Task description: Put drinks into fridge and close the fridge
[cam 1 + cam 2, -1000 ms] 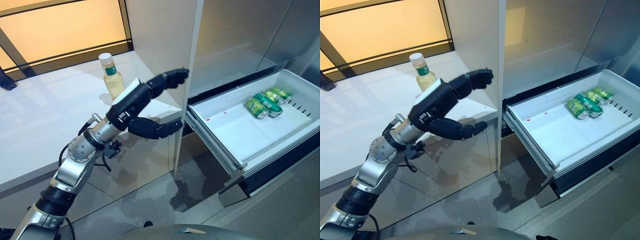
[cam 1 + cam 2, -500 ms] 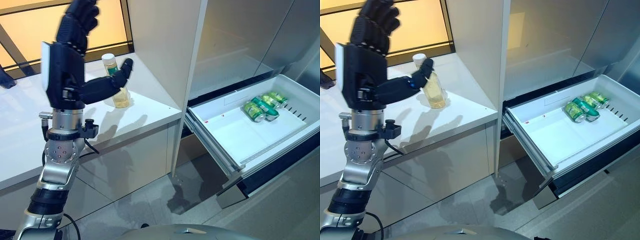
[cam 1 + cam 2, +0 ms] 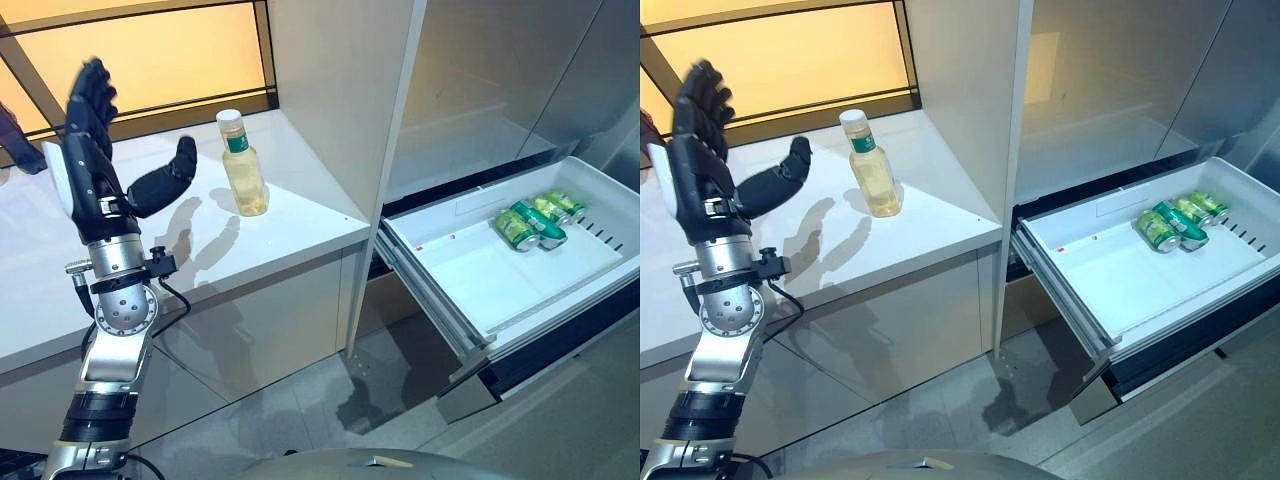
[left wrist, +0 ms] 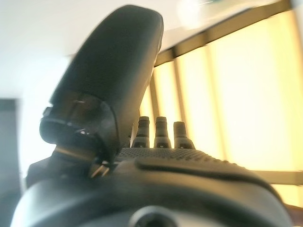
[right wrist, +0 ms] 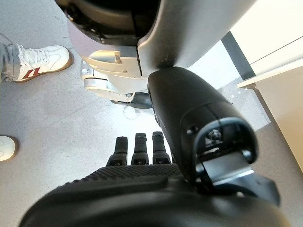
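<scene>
Currently the bottle is stood upright on the white counter, cap up, long axis vertical, left of the open fridge drawer where green cans are laid. The left hand is raised beside the bottle, fingers spread, holding nothing. The right hand is hung low over the floor, relaxed and empty. Risk: a sideways approach could topple the tall bottle.

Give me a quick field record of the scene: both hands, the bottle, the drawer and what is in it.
left hand: dark left hand raised over the white counter, fingers straight, holding nothing
right hand: dark right hand hanging above the grey floor, fingers straight, empty
bottle: clear plastic bottle of yellow drink with a white cap, upright on the counter, apart from the left hand
drawer: white fridge drawer, pulled open
contents: green cans lying at the drawer's far end
</scene>
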